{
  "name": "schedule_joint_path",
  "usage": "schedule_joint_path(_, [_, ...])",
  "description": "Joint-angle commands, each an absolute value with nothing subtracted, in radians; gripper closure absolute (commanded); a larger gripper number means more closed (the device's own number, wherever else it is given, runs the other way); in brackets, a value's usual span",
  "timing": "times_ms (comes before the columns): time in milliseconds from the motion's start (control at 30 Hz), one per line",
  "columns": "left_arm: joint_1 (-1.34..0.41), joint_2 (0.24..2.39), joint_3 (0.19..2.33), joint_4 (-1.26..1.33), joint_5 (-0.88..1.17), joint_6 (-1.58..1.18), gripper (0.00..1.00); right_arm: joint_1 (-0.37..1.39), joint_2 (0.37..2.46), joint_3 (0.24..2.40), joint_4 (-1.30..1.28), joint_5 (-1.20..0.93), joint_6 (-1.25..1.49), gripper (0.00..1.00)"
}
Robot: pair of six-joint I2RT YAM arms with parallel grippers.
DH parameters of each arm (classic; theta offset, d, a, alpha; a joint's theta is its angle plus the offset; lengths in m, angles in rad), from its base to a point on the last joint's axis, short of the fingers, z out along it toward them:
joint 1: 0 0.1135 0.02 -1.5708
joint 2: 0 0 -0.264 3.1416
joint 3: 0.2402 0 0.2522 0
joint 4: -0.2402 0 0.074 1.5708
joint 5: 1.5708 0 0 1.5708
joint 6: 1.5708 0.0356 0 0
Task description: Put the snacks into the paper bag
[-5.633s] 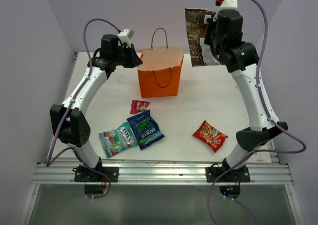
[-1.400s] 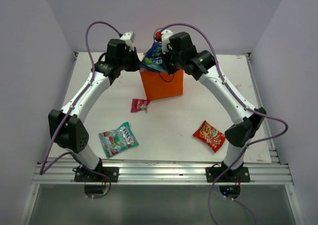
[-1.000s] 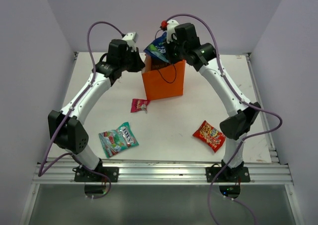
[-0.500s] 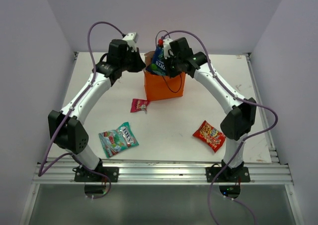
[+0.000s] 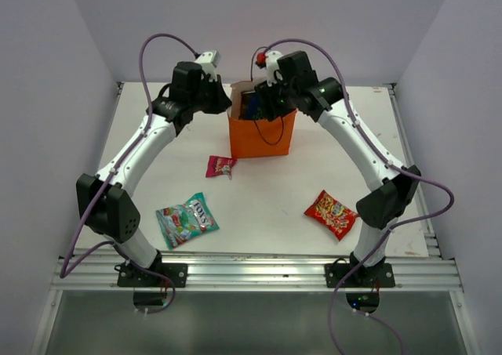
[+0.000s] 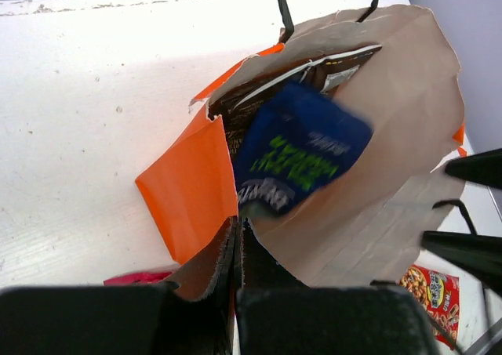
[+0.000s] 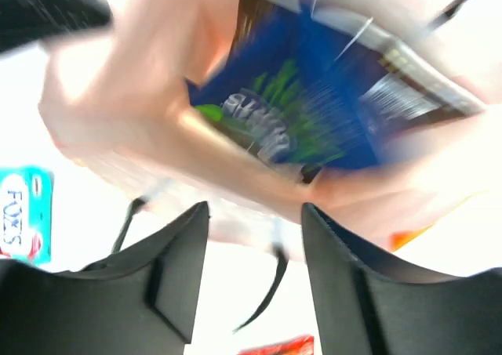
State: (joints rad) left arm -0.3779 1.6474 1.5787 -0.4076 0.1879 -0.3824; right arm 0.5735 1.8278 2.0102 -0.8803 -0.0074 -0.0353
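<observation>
The teal packet [image 5: 186, 219] is laid flat on the table [image 5: 267, 190], near the front edge at the left, well apart from everything else. Further back, the pink packet [image 5: 220, 166] is seen on the table near the front left corner of the bag [image 5: 263, 139], not touching it. The left gripper [image 6: 238, 241] is set at the bag's left rim. Its fingers are pressed together, with the paper wall pinched between them. The bag is stood upright on the table toward the back, between the two grippers, and its mouth is open. Inside it, the blue packet [image 6: 302, 147] is seen tilted against the plain paper inner wall, its outline slightly blurred. It is touched by neither gripper. Beside it, the brown packet [image 6: 235, 132] is stood on edge along one side wall of the bag and is partly hidden by the blue one. The right gripper [image 7: 255, 214] is held just above the mouth, over the blue packet, with its fingers spread and nothing between them. To the right, the red packet [image 5: 332, 214] is laid flat on the table near the front, well apart from the bag.
</observation>
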Motion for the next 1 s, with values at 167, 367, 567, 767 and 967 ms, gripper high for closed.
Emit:
schedule_joint_path(167, [-0.374,1.663,1.629,-0.361,0.183,-0.37,1.0,0.606,1.689,2.154,-0.91,0.156,-0.015,0.36])
schedule_joint_path(367, [-0.374,1.66,1.629,-0.36,0.181,-0.37,1.0,0.606,1.458,1.591,-0.899,0.245,0.213,0.37])
schedule_joint_path(567, [-0.374,1.666,1.617,-0.354,0.202,-0.377,1.0,0.606,1.238,1.116,-0.831,0.215,0.442,0.37])
schedule_joint_path(767, [-0.374,1.674,1.608,-0.351,0.225,-0.383,1.0,0.606,1.235,0.982,-0.808,0.241,0.508,0.37])
schedule_joint_path(967, [-0.374,1.664,1.595,-0.345,0.232,-0.388,1.0,0.606,1.302,0.89,-0.779,0.242,0.549,0.38])
